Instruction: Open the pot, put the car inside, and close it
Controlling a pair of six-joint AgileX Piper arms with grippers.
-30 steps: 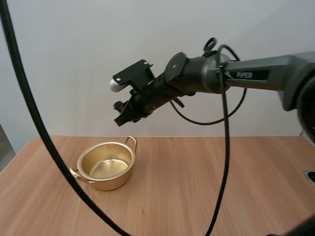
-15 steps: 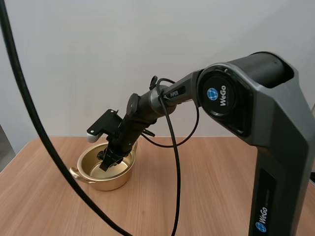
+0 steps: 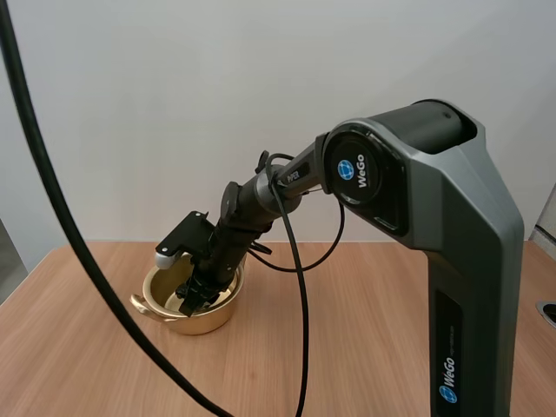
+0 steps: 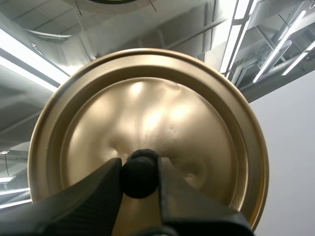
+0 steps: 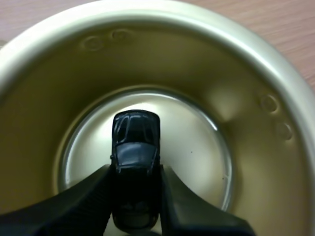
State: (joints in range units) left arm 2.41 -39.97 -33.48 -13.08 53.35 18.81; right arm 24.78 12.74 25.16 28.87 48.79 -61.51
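Note:
The gold pot (image 3: 163, 313) stands open on the wooden table at the left. My right gripper (image 3: 191, 300) reaches down inside it, shut on a small black toy car (image 5: 135, 147) that hangs just above the pot's shiny floor (image 5: 197, 147). The gold lid (image 4: 147, 113) is held up in the air, seen from its upper side, with my left gripper (image 4: 139, 172) shut on its black knob (image 4: 139, 173).
The right arm's large grey elbow shows at the table's right. Bare wooden tabletop (image 3: 347, 347) spreads around the pot, and a pale wall runs behind it.
My right arm has swung down from above the pot and lowered the car into it, sinking a little deeper over the last half second.

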